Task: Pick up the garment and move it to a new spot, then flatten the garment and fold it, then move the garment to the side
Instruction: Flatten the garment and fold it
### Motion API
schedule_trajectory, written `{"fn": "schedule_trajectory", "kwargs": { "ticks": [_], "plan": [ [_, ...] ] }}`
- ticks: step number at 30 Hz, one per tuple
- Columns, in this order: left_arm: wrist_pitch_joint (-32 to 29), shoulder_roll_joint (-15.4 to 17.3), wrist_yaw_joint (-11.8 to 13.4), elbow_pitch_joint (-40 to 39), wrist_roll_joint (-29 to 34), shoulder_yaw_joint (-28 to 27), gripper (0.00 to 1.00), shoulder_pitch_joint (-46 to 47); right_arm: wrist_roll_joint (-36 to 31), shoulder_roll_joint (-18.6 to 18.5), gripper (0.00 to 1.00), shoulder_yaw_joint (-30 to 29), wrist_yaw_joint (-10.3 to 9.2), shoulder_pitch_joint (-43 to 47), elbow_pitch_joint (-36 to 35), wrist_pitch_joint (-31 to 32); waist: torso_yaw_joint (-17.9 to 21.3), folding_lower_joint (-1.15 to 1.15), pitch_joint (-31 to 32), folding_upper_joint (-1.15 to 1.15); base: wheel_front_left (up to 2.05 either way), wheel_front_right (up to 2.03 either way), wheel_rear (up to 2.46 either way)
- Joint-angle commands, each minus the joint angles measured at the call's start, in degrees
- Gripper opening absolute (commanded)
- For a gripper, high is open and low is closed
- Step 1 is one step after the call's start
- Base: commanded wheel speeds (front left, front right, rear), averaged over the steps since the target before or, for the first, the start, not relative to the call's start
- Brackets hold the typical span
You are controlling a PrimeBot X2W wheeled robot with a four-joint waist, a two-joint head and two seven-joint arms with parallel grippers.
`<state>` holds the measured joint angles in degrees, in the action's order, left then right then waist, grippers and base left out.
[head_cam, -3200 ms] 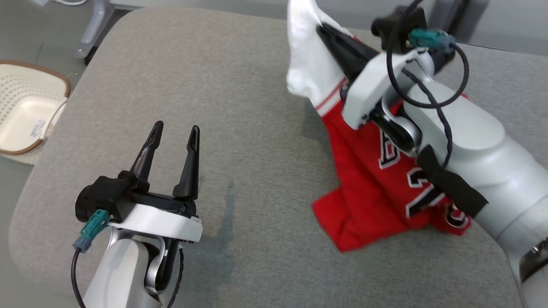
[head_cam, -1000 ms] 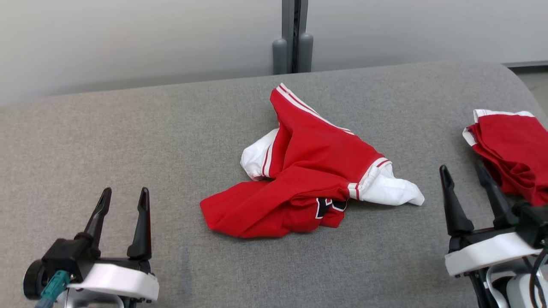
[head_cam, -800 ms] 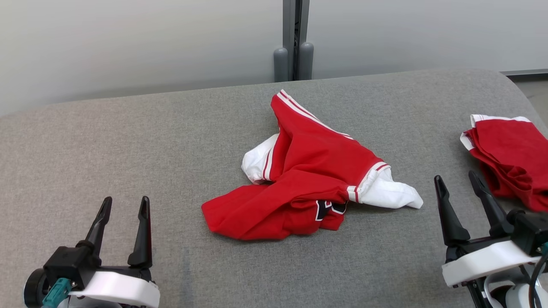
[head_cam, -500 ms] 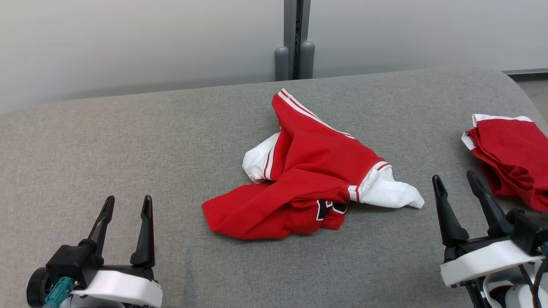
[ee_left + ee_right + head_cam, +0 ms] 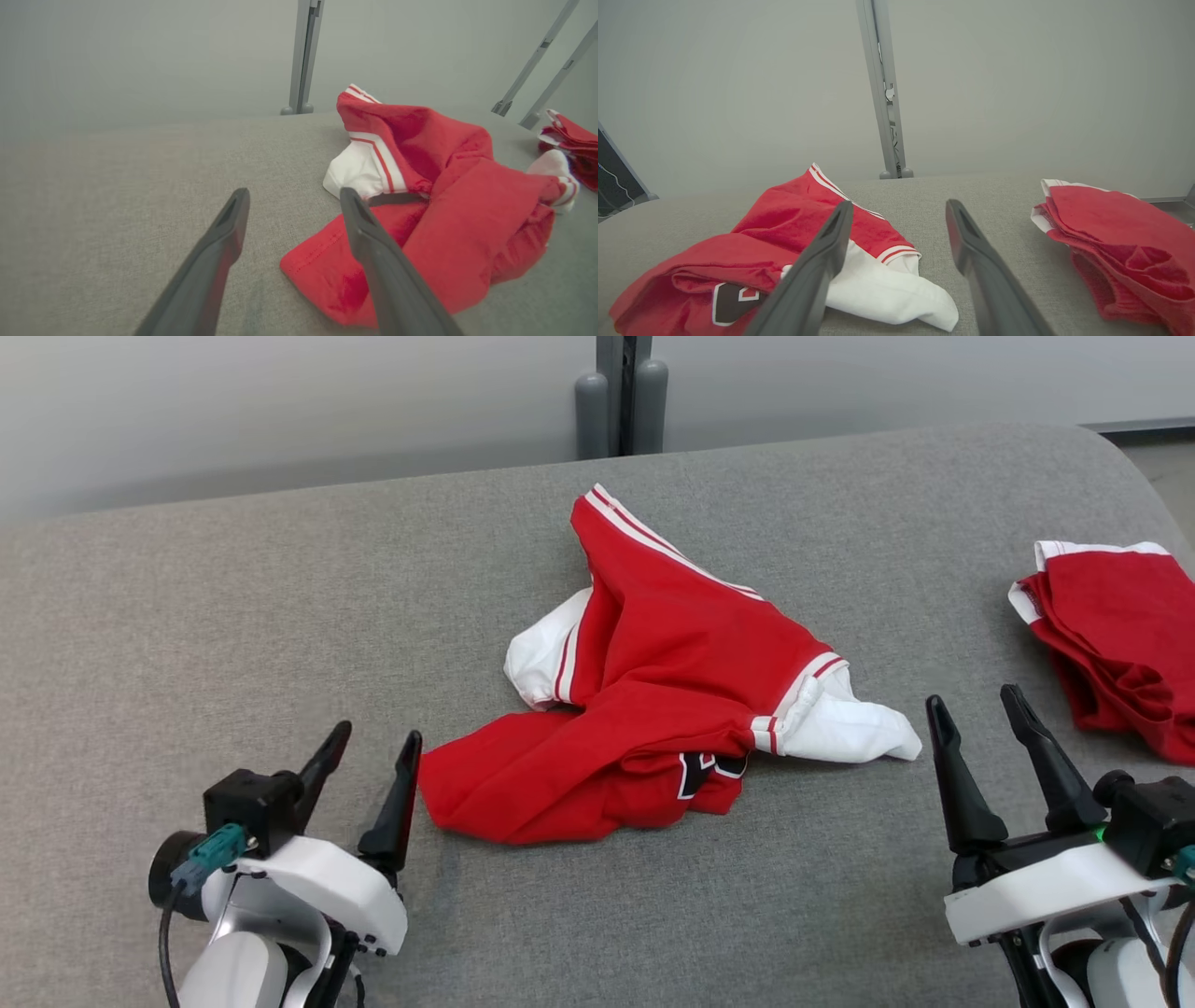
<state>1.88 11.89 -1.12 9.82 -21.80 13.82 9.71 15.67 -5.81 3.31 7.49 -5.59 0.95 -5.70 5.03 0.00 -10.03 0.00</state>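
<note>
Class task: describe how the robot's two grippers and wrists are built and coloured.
Both the left gripper and right gripper have two long, tapered black fingers on a black base, backed by a curved white wrist shell. A teal connector with a dark cable plugs in beside the left one; a small green light glows on the right.

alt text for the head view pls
A crumpled red jersey with white sleeves lies in the middle of a grey padded surface. The open left gripper sits by its near-left corner; the open right gripper is lower right, near a second red garment.
</note>
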Motion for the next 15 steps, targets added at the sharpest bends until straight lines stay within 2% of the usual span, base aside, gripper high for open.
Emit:
{"fn": "schedule_trajectory", "kwargs": {
  "ticks": [1,8,13,14,15],
  "plan": [
    [-0.5,0.0,-0.9,2.4,-0.8,0.3,1.00,1.3,0.5,-0.2,1.00,0.0,0.01,-0.7,0.4,-0.5,0.8,0.00,-1.0,0.00,0.00,0.00,0.00],
    [-2.0,-0.4,-3.8,14.1,-2.5,1.8,1.00,6.5,1.1,-0.1,1.00,1.0,0.01,-2.2,1.4,-1.3,2.2,0.00,-3.3,0.00,0.00,0.00,0.00],
    [-3.0,-0.2,-5.0,19.6,-3.5,3.2,1.00,8.8,1.3,-0.5,1.00,1.4,0.01,-2.6,2.2,-1.6,3.0,0.00,-4.0,0.00,0.00,0.00,0.00],
    [-3.3,-0.1,-5.3,20.6,-3.9,3.5,0.73,9.2,1.3,-0.6,1.00,1.4,0.01,-2.8,2.4,-1.8,3.1,0.00,-4.1,0.00,0.00,0.00,0.00],
    [-3.5,-0.1,-5.5,21.7,-4.3,3.9,0.40,9.7,1.4,-0.6,1.00,1.4,0.01,-3.0,2.4,-2.0,3.2,0.00,-4.1,0.00,0.00,0.00,0.00]
  ]
}}
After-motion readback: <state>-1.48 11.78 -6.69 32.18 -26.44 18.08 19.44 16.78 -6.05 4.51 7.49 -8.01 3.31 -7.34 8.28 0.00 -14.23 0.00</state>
